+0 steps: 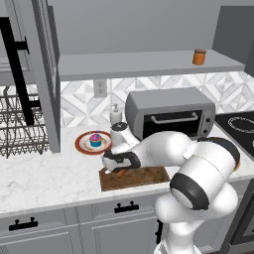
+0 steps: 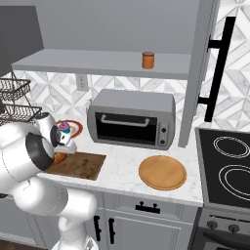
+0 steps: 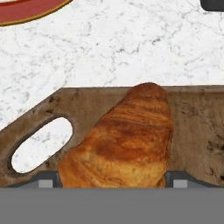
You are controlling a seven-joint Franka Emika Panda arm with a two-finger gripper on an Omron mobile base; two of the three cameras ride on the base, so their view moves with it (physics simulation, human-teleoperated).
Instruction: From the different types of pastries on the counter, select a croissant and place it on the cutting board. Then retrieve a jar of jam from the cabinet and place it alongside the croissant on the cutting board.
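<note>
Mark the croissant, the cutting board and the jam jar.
croissant [image 3: 124,140], hand view, middle of its crust.
cutting board [image 2: 83,166], right base view, bare wood.
jar of jam [image 1: 199,57], left base view, orange side.

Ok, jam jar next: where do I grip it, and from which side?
Grip the jar of jam around its round body below the lid, coming level from the front. It stands upright on the cabinet shelf, open side toward the robot; a backing wall blocks other approaches.

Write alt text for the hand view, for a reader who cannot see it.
A golden-brown croissant lies on a dark wooden cutting board, between the open gripper fingertips at the bottom. The board's handle slot is left of the croissant, white marble counter lies beyond, and a red plate edge shows top left.
</note>
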